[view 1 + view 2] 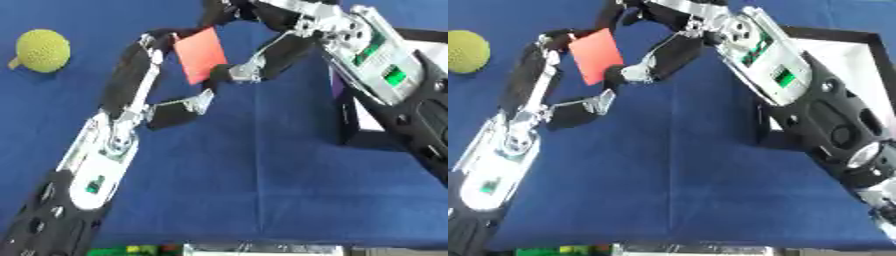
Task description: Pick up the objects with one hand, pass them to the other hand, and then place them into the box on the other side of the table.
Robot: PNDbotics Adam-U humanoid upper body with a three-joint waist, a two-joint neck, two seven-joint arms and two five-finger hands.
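A red cube is held up over the blue table, between both hands. My left hand (114, 142) reaches up from the lower left. Its long fingers (144, 65) run along the cube's left edge to the top corner, and its thumb (188, 106) ends under the cube's bottom corner. My right hand (754, 45) comes in from the upper right. One of its fingers (262, 62) is curled onto the cube's lower right edge and others are bent above the cube. The box (873, 41), black-rimmed and white inside, lies at the right, partly hidden by my right arm.
A yellow-green knobbly ball (42, 50) lies at the far left on the blue tablecloth (262, 175). Small green, yellow and red items (131, 248) and a pale strip (262, 248) show past the table's near edge.
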